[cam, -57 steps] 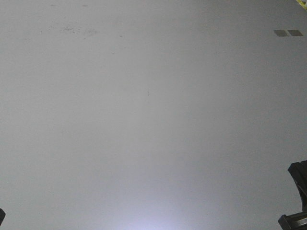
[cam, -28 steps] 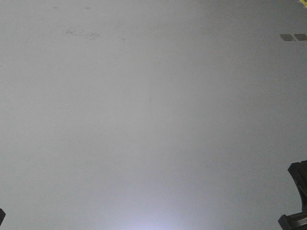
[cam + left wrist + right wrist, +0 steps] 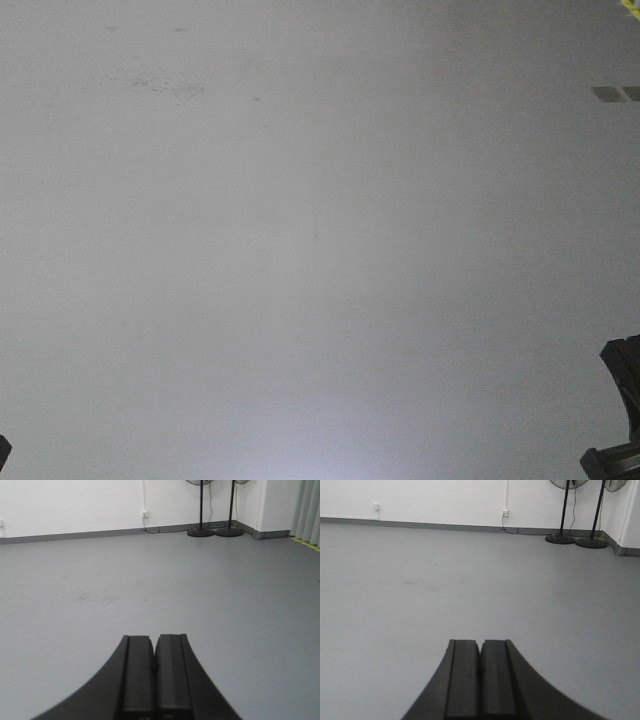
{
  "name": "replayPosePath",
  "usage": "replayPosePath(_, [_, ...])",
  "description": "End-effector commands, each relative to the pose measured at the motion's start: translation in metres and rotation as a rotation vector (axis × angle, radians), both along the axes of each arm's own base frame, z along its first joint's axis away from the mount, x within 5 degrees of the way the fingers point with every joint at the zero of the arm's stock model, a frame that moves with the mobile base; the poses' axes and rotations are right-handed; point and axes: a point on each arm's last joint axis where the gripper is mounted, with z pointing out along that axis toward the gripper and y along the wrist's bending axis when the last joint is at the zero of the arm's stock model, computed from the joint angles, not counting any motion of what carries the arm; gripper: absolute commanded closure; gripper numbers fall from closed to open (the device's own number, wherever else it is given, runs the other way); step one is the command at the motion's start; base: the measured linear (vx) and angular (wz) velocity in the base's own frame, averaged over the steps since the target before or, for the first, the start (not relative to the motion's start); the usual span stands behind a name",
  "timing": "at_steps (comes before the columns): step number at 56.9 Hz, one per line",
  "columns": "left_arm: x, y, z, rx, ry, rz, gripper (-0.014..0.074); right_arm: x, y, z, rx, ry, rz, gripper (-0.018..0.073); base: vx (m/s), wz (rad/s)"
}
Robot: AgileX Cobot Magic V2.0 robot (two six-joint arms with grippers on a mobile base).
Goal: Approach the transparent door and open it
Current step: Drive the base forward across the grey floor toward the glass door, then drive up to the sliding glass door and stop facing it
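Left gripper (image 3: 155,652) closed, fingers pressed together, nothing held. Right gripper (image 3: 480,655) the same, closed and empty. Both point across the grey floor (image 3: 320,240) toward a white wall (image 3: 75,500). Two pedestal fans (image 3: 201,510) stand at the floor's far right corner, by the wall. I can't find the transparent door in any view. My front camera shows only floor, with two dark patches (image 3: 612,94) near its upper right edge.
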Motion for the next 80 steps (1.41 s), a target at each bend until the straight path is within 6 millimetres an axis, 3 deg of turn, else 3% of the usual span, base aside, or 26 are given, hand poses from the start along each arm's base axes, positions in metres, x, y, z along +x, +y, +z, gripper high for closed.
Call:
replayPosePath(1, [-0.0001,0.0000,0.0053,-0.015,-0.086,-0.001,0.0594,0.0002,-0.0009,0.0066,0.006,-0.094,-0.011,0.0561,0.29,0.20])
replayPosePath(80, [-0.0001,0.0000,0.0053,-0.015,-0.086,-0.001,0.0594,0.0002,-0.0009,0.0067,0.006,-0.094,-0.011,0.0561,0.35,0.43])
